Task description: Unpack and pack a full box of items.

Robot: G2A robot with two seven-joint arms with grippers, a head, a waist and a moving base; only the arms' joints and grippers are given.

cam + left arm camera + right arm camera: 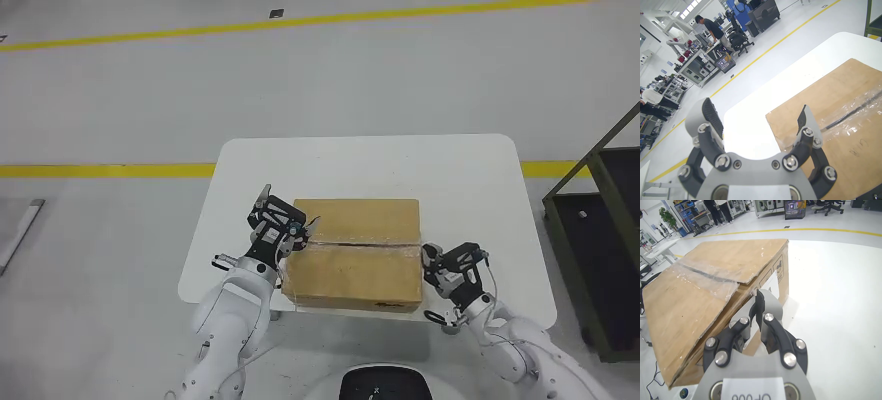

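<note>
Brown taped cardboard box (352, 232): flaps closed, near-centre on white rounded table (470, 170) | left gripper (755, 104): spread wide, empty, over box's left end | right gripper (758, 298): fingers pressed together, empty, beside box's right end

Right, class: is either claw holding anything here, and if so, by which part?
Nothing is visibly held. The left claw is open over a corner of the box; the right claw is shut beside the box's end wall.
</note>
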